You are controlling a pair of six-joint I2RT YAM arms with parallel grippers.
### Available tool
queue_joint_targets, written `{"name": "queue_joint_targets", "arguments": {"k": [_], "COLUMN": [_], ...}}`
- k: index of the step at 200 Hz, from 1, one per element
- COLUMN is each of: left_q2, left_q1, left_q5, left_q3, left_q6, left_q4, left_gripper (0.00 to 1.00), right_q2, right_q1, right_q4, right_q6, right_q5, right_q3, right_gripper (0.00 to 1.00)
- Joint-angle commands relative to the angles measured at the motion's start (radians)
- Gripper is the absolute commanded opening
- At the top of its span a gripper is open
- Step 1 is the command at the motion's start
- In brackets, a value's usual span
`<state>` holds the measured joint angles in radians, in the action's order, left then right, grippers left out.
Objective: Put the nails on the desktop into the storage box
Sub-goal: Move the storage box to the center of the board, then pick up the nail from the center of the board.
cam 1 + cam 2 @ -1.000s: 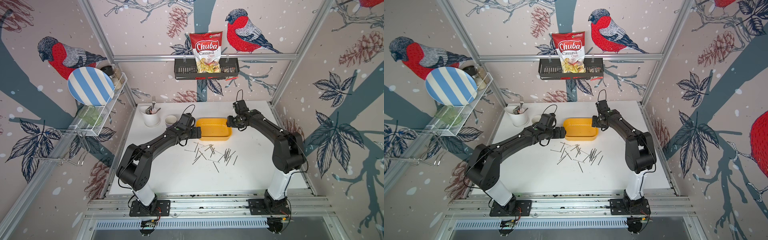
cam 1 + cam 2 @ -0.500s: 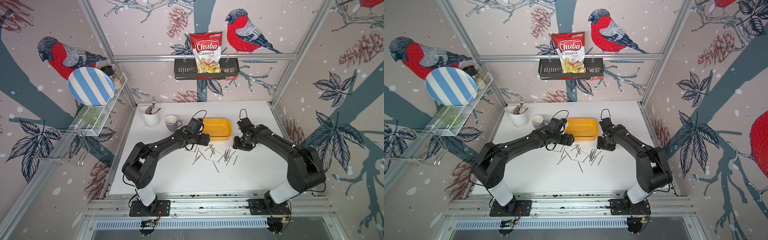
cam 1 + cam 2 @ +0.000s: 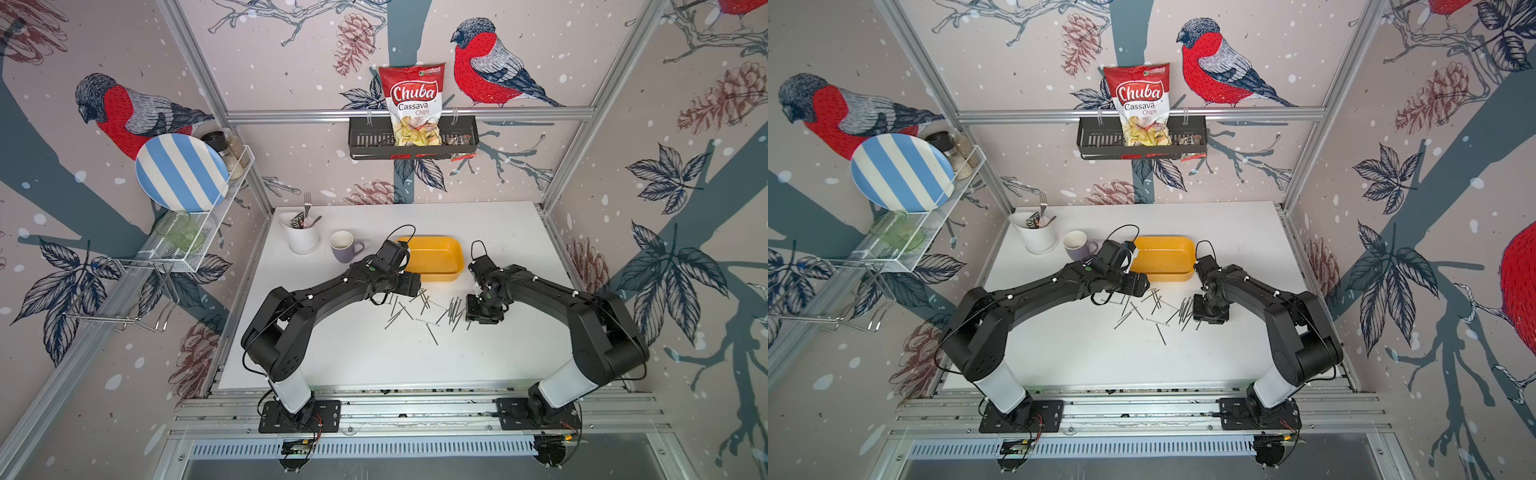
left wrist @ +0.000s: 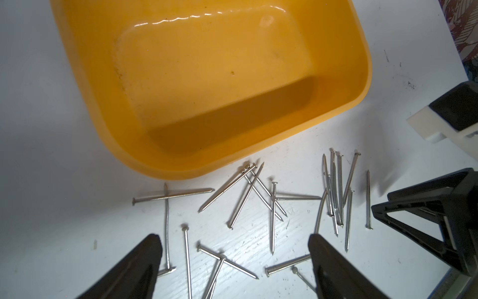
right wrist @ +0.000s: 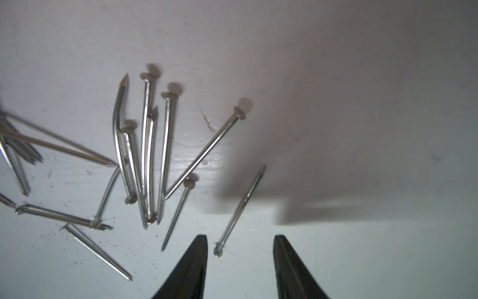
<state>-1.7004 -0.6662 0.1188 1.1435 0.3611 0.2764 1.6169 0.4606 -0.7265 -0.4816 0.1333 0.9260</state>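
**Both grippers over the nail scatter; storage box unfilled**

In both top views the nails (image 3: pixel 424 309) (image 3: pixel 1154 311) lie scattered near the middle of the white tabletop (image 3: pixel 374 357). They are just on the near side of the yellow storage box (image 3: pixel 440 255), which sits toward the far edge. The left gripper (image 3: pixel 409 283) reaches in by the box's near-left corner. The right gripper (image 3: pixel 482 315) points down at the right end of the scatter. From above, neither gripper's opening can be read.

The left wrist view shows the box floor (image 4: pixel 207 77) bare and the nearest nails (image 4: pixel 227 188) just beside its wall. The left gripper (image 4: pixel 234 236) stands wide open, gripping nothing, with several nails lying on the tabletop beneath the gap.

The right wrist view shows the right gripper (image 5: pixel 240 236) partly open, astride the head end of one lone nail (image 5: pixel 240 209). This nail lies a little apart from a bundle of near-parallel nails (image 5: pixel 145 129), one of them bent. Its head lies just beside one finger; contact cannot be made out, and nothing is clamped.

A purple mug (image 3: pixel 345 247) and a white utensil holder (image 3: pixel 303 239) stand toward the far-left corner and are seen only from above.
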Motion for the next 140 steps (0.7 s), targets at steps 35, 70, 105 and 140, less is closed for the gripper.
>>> {"name": "queue_joint_targets", "arguments": {"k": [35, 70, 105, 140], "left_q2": [0.029, 0.024, 0.008, -0.001], "left_q1": [-0.006, -0.004, -0.004, -0.004], "left_q5": [-0.029, -0.033, -0.041, -0.043], "left_q3": [-0.013, -0.003, 0.013, 0.016], "left_q6": [-0.007, -0.024, -0.048, -0.049], "left_q4": [0.011, 0.016, 0.026, 0.020], "left_gripper": [0.91, 0.91, 0.91, 0.91], "right_q2": [0.079, 0.118, 0.136, 0.144], "right_q1": [0.031, 0.042, 0.039, 0.028], "right_q4": [-0.017, -0.026, -0.035, -0.039], "right_q6": [-0.029, -0.033, -0.031, -0.025], "right_q5": [-0.078, -0.133, -0.175, -0.176], "right_q3": [0.023, 0.044, 0.065, 0.073], "right_gripper": [0.40, 0.33, 0.22, 0.13]}}
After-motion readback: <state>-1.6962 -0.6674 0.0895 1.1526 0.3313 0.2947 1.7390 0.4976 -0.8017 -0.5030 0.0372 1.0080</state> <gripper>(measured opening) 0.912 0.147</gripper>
